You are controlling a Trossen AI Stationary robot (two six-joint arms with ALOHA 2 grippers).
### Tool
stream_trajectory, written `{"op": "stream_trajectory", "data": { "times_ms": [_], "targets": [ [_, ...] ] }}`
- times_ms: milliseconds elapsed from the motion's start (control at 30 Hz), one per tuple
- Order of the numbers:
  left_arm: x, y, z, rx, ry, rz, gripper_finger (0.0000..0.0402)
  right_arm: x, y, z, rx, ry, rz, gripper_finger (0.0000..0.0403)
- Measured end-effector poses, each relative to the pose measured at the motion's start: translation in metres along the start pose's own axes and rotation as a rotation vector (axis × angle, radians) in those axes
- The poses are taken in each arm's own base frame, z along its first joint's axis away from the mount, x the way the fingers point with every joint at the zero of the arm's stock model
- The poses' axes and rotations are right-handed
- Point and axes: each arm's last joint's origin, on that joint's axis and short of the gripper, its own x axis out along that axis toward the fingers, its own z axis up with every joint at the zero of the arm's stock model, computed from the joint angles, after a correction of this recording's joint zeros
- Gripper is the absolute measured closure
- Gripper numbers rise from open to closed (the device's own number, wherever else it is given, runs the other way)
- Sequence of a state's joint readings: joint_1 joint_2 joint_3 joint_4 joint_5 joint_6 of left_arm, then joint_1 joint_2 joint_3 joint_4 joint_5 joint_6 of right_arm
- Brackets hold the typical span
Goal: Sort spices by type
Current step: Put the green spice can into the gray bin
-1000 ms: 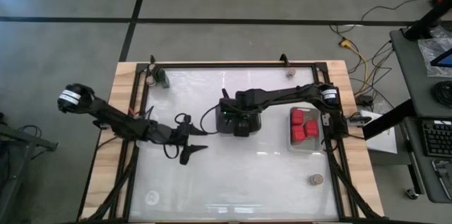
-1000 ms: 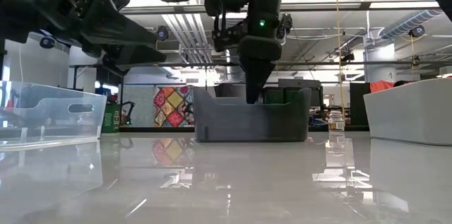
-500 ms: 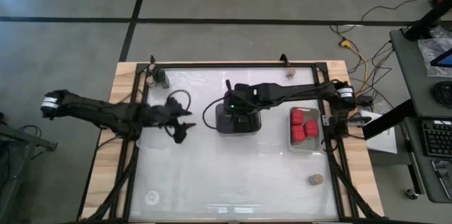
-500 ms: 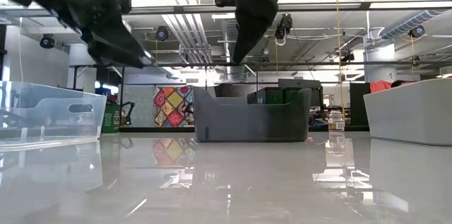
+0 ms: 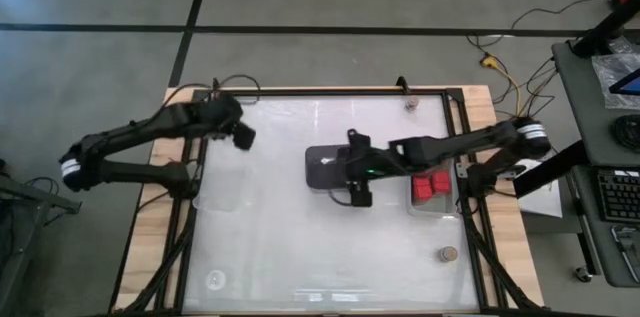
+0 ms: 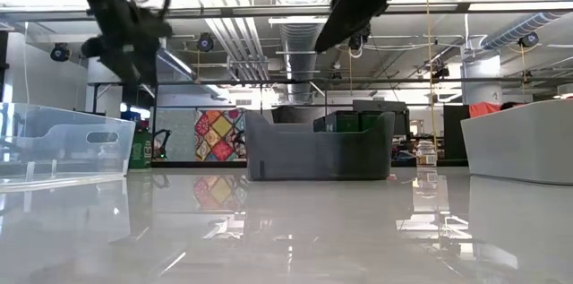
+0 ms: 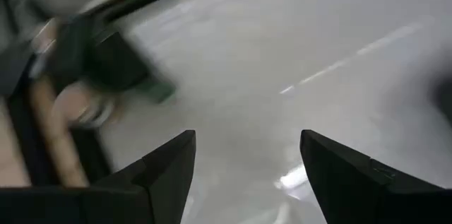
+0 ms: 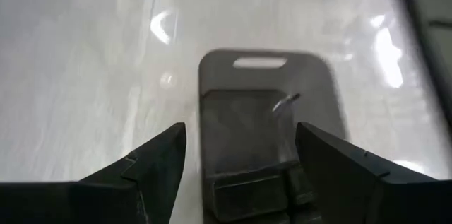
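My right gripper (image 5: 362, 197) hangs empty, fingers parted, over the lower right edge of the dark tray (image 5: 322, 166) at the frame's centre. My left gripper (image 5: 243, 135), also spread and holding nothing, is at upper left. Red blocks (image 5: 430, 183) sit in the grey tray right of centre; one jar (image 5: 448, 254) stands loose at lower right. A red block is probably next: I must reach right and straddle it. The dark tray's contents look blurred.

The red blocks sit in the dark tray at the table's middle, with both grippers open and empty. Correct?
Not quite. The high view shows the red blocks in the grey tray on the right, beside the dark tray. The left gripper and right gripper are indeed open and empty.
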State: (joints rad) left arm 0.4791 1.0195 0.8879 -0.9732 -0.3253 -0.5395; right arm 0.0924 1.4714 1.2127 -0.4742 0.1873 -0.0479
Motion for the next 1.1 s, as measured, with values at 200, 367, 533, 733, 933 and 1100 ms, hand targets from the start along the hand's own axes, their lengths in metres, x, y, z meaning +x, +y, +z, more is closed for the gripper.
{"op": "stream_trajectory", "data": {
  "times_ms": [200, 367, 533, 733, 933, 1100],
  "targets": [
    [0.031, 0.023, 0.009, -0.254, -0.001, 0.242, 0.0161, -0.025, 0.007, -0.017, -0.007, -0.113, -0.026, 0.0127],
    [0.043, 0.034, 0.022, -0.409, -0.071, 0.273, 0.0151, -0.04, 0.015, -0.031, -0.022, -0.168, 0.0, 0.0122],
    [0.063, 0.034, 0.028, -0.475, -0.046, 0.291, 0.0147, -0.04, 0.021, -0.046, -0.031, -0.197, 0.016, 0.0126],
    [0.084, 0.032, 0.027, -0.526, 0.015, 0.364, 0.0146, -0.031, 0.03, -0.061, -0.035, -0.185, 0.035, 0.0126],
    [0.094, 0.043, 0.03, -0.582, 0.007, 0.424, 0.0147, -0.031, 0.043, -0.068, -0.042, -0.171, 0.072, 0.0128],
    [0.101, 0.045, 0.038, -0.595, -0.04, 0.4, 0.0147, -0.033, 0.052, -0.07, -0.049, -0.173, 0.1, 0.0141]
  ]
}}
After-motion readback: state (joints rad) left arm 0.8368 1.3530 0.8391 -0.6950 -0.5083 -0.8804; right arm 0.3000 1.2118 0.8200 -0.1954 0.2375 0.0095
